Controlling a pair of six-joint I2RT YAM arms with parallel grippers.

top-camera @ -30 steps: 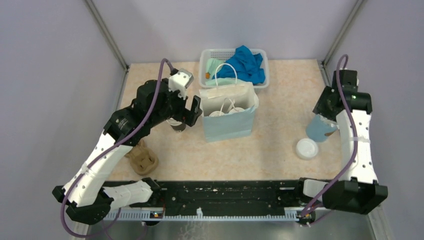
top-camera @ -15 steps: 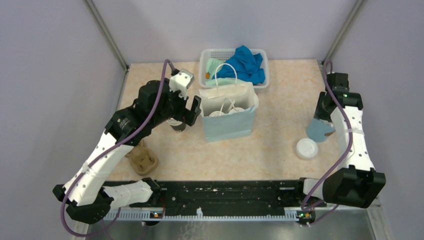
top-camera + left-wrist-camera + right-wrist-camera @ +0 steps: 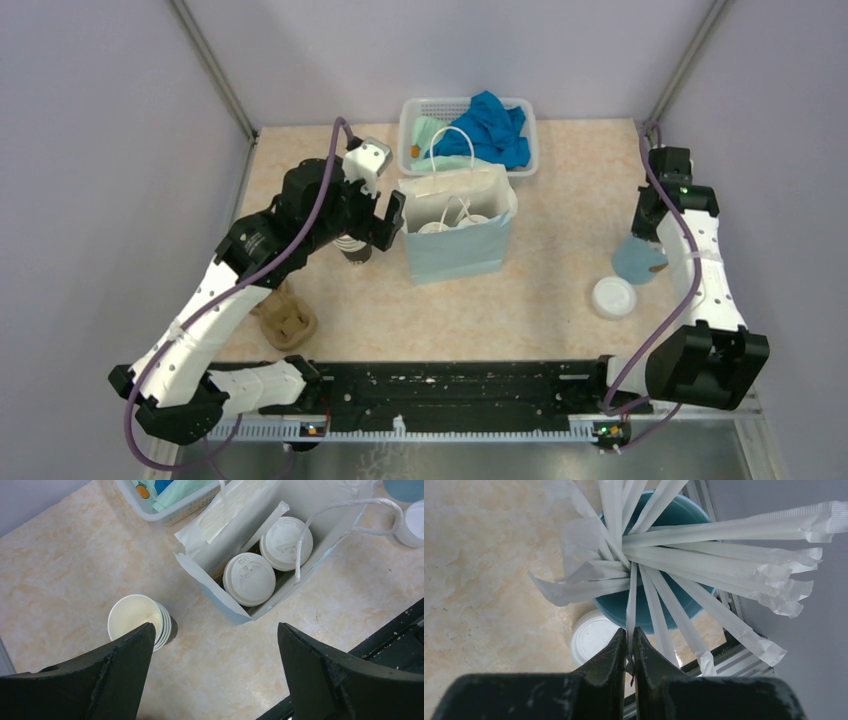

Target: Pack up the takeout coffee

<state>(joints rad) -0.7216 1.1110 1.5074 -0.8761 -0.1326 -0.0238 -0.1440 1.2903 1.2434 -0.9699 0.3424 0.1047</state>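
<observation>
Left gripper hung spread wide, empty, above lidless cup beside bag. Right gripper pinched wrapped straw in blue cup.

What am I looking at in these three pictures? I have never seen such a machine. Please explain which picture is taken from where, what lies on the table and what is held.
These are two robot arms bolted at the near edge of a table, each ending in two fingers. The wide picture looks down from above; the other two come from cameras on the wrists. On the table stand a blue paper bag with two lidded coffee cups inside, an open cup, a basket of cloths, a brown tray, a loose lid and a blue cup full of wrapped sticks. The left fingers are open and hold nothing. The right fingers are shut on one wrapped stick.
</observation>
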